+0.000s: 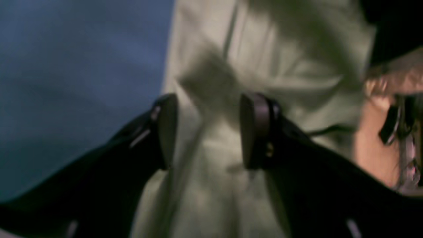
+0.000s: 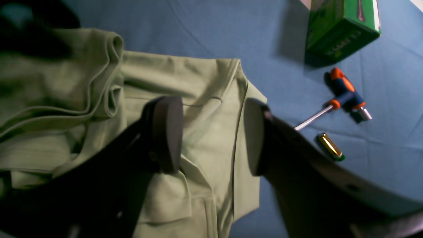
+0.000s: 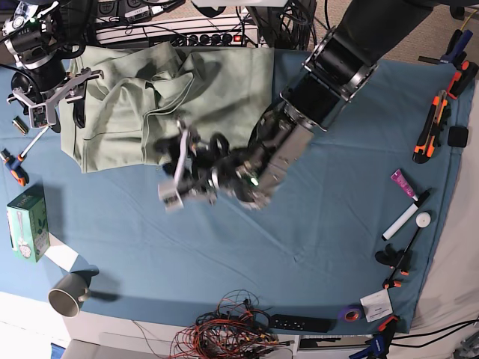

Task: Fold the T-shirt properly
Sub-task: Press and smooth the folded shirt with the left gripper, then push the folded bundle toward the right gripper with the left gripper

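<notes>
My right gripper (image 2: 213,135) is partly open and empty over the T-shirt (image 2: 198,132); beyond its outer finger lie a screwdriver (image 2: 343,97), a small brass cylinder (image 2: 329,146) and a green box (image 2: 340,29). My left gripper (image 1: 206,132) gapes empty above the shirt's hem beside the blue cloth (image 1: 76,82).

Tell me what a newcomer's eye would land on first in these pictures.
First the T-shirt, a big pale green heap bunched at the far left of the blue table cloth. Next the left gripper, blurred, jaws apart just off the shirt's near edge, while the right gripper hangs open over its left side. Then the small clutter: a green box and a grey mug at the near left, tools along the right edge.
</notes>
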`<state>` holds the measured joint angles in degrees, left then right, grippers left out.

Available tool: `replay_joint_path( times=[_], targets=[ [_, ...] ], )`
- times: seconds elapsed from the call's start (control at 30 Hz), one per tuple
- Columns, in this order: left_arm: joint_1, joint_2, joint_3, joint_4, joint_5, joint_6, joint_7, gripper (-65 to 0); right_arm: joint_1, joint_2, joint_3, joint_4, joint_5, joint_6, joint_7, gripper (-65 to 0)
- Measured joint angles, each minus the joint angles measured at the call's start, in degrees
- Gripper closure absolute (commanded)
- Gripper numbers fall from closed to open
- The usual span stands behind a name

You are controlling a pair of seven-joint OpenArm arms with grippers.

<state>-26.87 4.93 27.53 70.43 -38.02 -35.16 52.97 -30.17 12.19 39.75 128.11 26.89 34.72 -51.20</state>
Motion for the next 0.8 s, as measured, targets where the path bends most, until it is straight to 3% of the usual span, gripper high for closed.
replay_joint_path(
  times=[0.1, 0.17, 0.2, 0.23, 0.3, 0.33, 0.47, 0.67, 0.73, 0.8],
  targets=[
    [0.13, -0.83, -7.04, 4.85, -8.04, -0.66, 6.64, -20.9, 0.0, 0.02, 0.0, 0.0, 0.0, -0.02, 0.07, -29.7],
    [1.11, -1.95, -11.32, 7.3, -11.69, -0.74, 9.11, -8.0, 0.0, 0.02, 0.0, 0.0, -0.02, -0.02, 0.07, -29.2],
    [1.92, -2.58, -13.51, 8.24, -12.61, -1.97, 9.68, -1.9, 0.0, 0.02, 0.0, 0.0, -0.02, -0.02, 0.07, -25.7],
    [2.95, -3.39, -15.3, 8.92, -14.25, -2.84, 10.29, 0.0, -0.02, 0.02, 0.0, 0.0, 0.02, 0.0, 0.0, -19.3],
    [5.81, -4.83, -18.25, 9.77, -17.57, -3.54, 11.72, 0.0, 0.0, 0.02, 0.0, 0.0, 0.0, -0.02, -1.07, -4.1],
    [7.48, -5.53, -19.34, 10.05, -18.64, -3.52, 12.22, 0.0, -0.02, 0.0, 0.0, 0.0, 0.02, 0.02, -1.7, 0.0],
    [15.65, -7.17, -22.8, 11.85, -22.73, -3.54, 14.32, 0.0, -0.02, 0.02, 0.0, 0.0, 0.0, 4.04, -3.72, 0.0],
    [28.46, -7.28, -23.76, 21.49, -24.13, -4.35, 14.49, 0.0, -1.66, 0.02, 0.0, 0.0, -0.07, 5.42, -5.79, 0.0],
    [31.52, -7.32, -23.76, 24.7, -22.43, -4.39, 12.87, 0.0, -2.47, 0.02, 0.0, 0.0, 0.0, 5.44, -5.79, 0.0],
    [33.11, -7.3, -23.78, 26.43, -15.85, -4.44, 8.37, 0.0, -2.47, 0.07, 0.0, -0.35, -0.04, 5.46, -5.62, 0.0]
  ],
)
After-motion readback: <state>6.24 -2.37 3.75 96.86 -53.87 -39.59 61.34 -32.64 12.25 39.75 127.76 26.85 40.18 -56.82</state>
